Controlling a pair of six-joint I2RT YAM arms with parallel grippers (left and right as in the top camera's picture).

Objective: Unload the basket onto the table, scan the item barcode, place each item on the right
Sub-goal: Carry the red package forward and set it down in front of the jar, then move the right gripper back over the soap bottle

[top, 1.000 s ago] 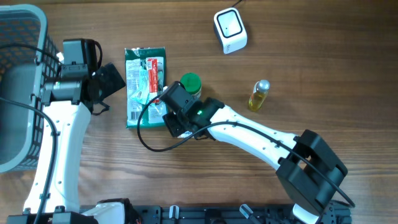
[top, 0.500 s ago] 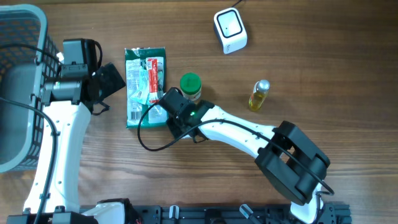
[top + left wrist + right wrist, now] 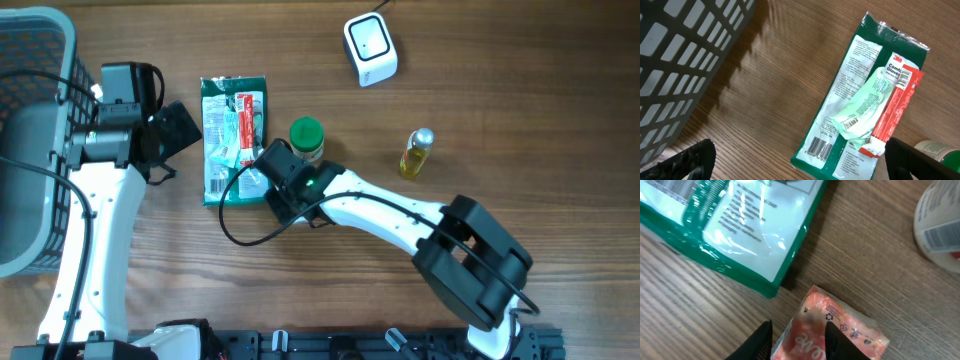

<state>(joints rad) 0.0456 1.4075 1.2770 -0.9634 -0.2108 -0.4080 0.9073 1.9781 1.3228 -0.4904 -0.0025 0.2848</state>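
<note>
Right gripper: jaws closing on the left end of a pink packet; one dark finger sits against its edge and the other lies across its face.
Pink packet: at the bottom of the right wrist view, lying on the wooden table, with a recycling mark and some lettering facing up. No barcode can be made out on the visible side. From overhead it is hidden under the gripper, just left of centre.
Green packet: flat on the table, upper left of centre in the overhead view. Its lower right corner is just beside the pink packet, with a narrow strip of wood between them.
Packet barcode: printed near the bottom edge of the green packet, facing up.
Jar: green lid, standing just right of the green packet. In the right wrist view a barcode shows on its label at the top right corner.
Left gripper: jaws wide apart and holding nothing, hanging above the table at the left edge of the green packet.
Scanner: white box near the top, right of centre, well apart from both grippers.
Bottle: small, yellow liquid, lying right of the jar.
Basket: grey, at the upper left corner.
</note>
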